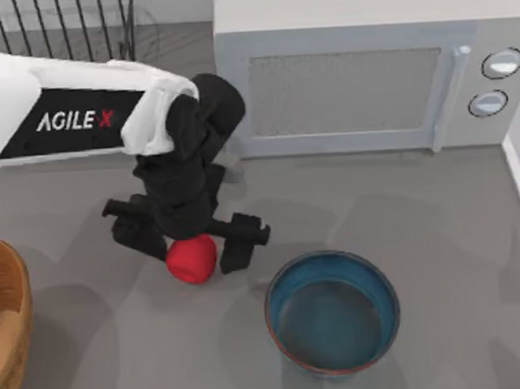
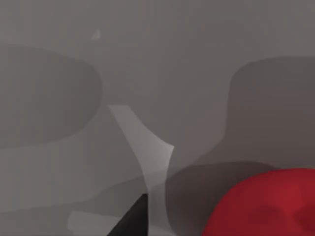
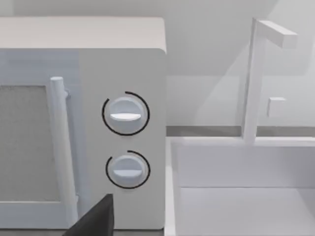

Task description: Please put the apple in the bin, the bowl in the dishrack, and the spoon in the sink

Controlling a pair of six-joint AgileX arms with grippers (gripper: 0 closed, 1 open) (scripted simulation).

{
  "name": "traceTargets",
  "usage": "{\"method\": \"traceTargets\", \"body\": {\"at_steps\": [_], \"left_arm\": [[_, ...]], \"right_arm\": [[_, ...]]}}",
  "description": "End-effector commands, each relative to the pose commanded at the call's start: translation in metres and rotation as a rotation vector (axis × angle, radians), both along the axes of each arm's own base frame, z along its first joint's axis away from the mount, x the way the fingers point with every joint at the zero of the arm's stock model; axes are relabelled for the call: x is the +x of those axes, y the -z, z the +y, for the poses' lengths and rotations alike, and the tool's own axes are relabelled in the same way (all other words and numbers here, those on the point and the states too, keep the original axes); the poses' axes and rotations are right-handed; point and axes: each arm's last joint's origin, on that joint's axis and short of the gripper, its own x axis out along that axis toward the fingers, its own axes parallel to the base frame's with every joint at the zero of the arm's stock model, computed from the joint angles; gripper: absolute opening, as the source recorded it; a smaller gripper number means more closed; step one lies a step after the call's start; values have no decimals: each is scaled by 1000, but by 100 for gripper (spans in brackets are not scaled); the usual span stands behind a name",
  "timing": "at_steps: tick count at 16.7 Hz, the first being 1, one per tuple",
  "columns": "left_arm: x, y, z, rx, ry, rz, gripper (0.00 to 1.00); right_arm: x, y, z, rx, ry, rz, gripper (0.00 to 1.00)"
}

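Looking down from above, you see your left arm reach in from the left side of the table, with its left gripper (image 1: 190,242) hanging right over the apple (image 1: 192,259). The two black fingers (image 1: 241,241) are spread wide, one on each side of the red fruit, and you cannot tell if they touch it. The apple sits on the grey table (image 1: 437,237), near the middle and a bit to the left. In the left wrist view the apple (image 2: 268,204) is big and red at the edge, with one dark fingertip (image 2: 133,219) beside it. The bowl (image 1: 332,312) stands upright on the table, just to the right of the apple and closer to the front edge, apart from it. The bin (image 1: 7,321) is at the far left edge, well apart from the apple. The dishrack (image 1: 59,26) is at the back left, behind the arm. A white microwave (image 1: 358,76) stands at the back, right of the rack. The right wrist view shows the microwave (image 3: 123,123) with its two round knobs, the white sink (image 3: 241,191) right beside it, and a dark bit of the right gripper (image 3: 96,219); you cannot tell if that one is spread or closed.
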Motion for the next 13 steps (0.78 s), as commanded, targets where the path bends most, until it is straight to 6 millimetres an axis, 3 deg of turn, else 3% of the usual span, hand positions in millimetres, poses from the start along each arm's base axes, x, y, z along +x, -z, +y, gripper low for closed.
{"method": "traceTargets", "body": {"at_steps": [5, 13], "left_arm": [[0, 0, 0, 0, 0, 0, 2], [0, 0, 0, 0, 0, 0, 0]], "right_arm": [[0, 0, 0, 0, 0, 0, 100], [0, 0, 0, 0, 0, 0, 100]]}}
